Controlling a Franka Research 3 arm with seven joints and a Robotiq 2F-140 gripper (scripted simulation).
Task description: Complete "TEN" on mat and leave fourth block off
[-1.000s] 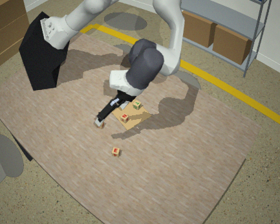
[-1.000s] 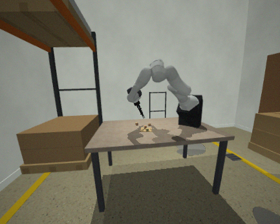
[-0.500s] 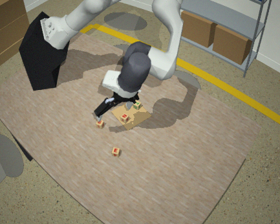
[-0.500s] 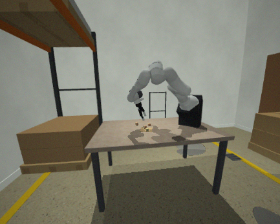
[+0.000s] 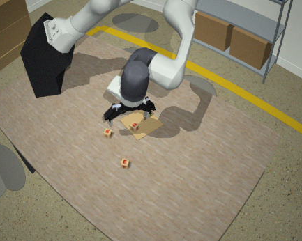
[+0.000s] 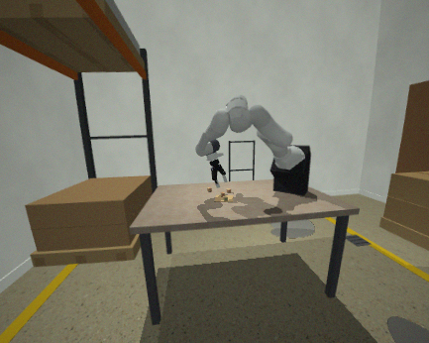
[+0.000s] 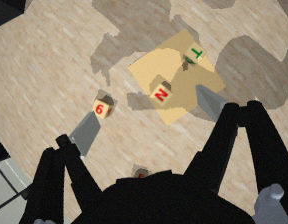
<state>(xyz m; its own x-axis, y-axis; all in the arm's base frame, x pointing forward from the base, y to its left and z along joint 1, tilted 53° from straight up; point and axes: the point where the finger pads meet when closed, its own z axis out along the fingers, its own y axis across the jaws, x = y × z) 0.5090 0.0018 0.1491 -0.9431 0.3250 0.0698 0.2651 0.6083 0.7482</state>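
Note:
A tan mat lies on the table. A block with a red N sits on it. In the wrist view a block with a green T sits at the mat's far edge; the top view hides it behind the wrist. A block with a red E lies off the mat, toward the table's front. Another block with a red mark like a 6 lies off the mat to its left. My gripper is open and empty, hanging above the mat's near-left edge.
The wooden table carries the black robot base at its back corner. Shelves with cardboard boxes stand beyond the yellow floor line. A large box stands beside the table.

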